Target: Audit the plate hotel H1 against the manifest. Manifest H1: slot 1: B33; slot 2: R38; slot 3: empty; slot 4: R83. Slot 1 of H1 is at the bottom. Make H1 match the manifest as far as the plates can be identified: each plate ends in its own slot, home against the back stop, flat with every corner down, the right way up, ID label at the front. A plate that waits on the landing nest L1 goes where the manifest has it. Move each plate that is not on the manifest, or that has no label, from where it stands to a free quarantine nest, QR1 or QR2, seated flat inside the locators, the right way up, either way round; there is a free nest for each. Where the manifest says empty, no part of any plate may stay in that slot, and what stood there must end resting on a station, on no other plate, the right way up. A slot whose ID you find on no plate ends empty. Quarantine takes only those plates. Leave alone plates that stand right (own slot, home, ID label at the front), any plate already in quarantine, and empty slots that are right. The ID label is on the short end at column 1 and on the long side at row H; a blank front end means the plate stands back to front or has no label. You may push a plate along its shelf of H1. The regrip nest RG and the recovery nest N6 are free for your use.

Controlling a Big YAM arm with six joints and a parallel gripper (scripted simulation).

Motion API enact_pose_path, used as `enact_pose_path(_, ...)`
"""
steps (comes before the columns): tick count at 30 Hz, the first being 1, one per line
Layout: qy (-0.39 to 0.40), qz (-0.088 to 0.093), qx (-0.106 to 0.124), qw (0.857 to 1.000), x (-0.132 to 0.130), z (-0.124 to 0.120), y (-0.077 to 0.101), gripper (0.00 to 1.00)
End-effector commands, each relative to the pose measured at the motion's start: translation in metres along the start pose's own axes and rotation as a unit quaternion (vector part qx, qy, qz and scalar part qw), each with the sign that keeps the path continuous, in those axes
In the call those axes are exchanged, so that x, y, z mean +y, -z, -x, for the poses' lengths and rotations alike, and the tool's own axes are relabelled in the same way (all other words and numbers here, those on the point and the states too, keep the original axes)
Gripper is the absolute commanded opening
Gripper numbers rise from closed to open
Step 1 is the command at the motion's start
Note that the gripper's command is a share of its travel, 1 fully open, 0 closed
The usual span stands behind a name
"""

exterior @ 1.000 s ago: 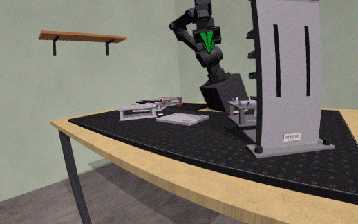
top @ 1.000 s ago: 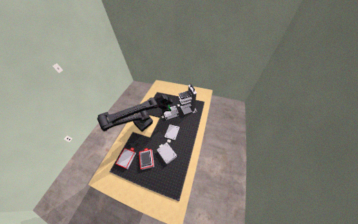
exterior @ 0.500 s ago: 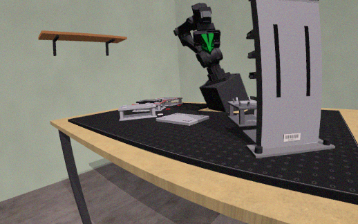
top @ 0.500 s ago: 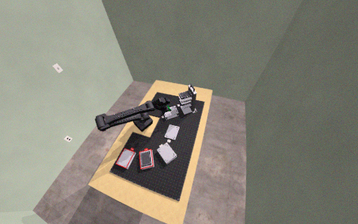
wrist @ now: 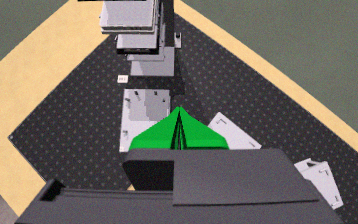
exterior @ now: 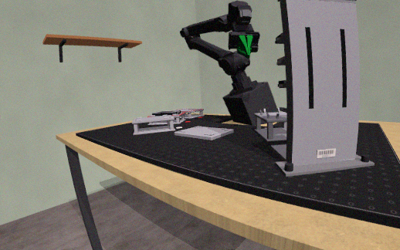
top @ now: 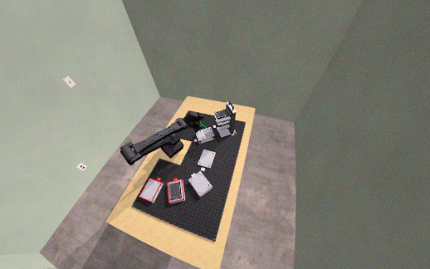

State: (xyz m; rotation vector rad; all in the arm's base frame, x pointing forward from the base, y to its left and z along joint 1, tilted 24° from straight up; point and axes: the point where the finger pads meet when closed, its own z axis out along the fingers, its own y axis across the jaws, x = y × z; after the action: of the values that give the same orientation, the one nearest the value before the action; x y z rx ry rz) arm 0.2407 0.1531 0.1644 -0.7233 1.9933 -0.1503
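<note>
The plate hotel H1 [exterior: 321, 77] shows only its grey back panel in the exterior view, so its slots and plates are hidden there; only the shelf ends stick out at its left edge. From the wrist view the hotel [wrist: 167, 30] is cut off at the upper edge, and the plates [wrist: 130, 17] in it appear as stepped grey edges; no label on them can be read. In the top view the hotel [top: 230, 113] is very small and its slots cannot be counted.

The arm [top: 154, 141] is folded high above the black mat [exterior: 228, 162]. Its base is partly behind the hotel in the exterior view.

The landing nest [wrist: 145, 120] lies just in front of the hotel, directly under the claw in the wrist view; whether a plate sits on it is hard to tell. The two red-framed quarantine nests [top: 151, 189] are clear only from the top; the right one [top: 176, 191] carries a dark plate, the left one looks pale.

The gripper [wrist: 179, 131] has its green fingers [exterior: 244, 44] pressed together to a point, closed with nothing between them, hanging in the air near the front of the hotel.
</note>
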Motion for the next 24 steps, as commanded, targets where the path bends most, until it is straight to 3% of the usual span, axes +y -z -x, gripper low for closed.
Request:
enact_pose_path(1,-0.035,0.007,-0.029,0.999,0.007,0.033,0.006,0.00)
enact_pose_path(9,-0.035,0.009,-0.026,0.999,0.030,0.032,0.005,0.00)
enact_pose_path(11,-0.041,0.010,-0.032,0.999,0.036,0.042,0.007,0.00)
enact_pose_path(14,-0.036,0.010,-0.024,0.999,0.048,0.032,0.004,0.00)
enact_pose_path(20,-0.044,0.013,-0.031,0.998,0.062,0.044,0.006,0.00)
enact_pose_path(21,-0.023,0.009,-0.010,1.000,0.068,0.012,-0.001,0.00)
enact_pose_path(22,-0.023,0.009,-0.010,1.000,0.071,0.012,-0.001,0.00)
enact_pose_path(24,-0.041,0.013,-0.026,0.999,0.077,0.039,0.004,0.00)
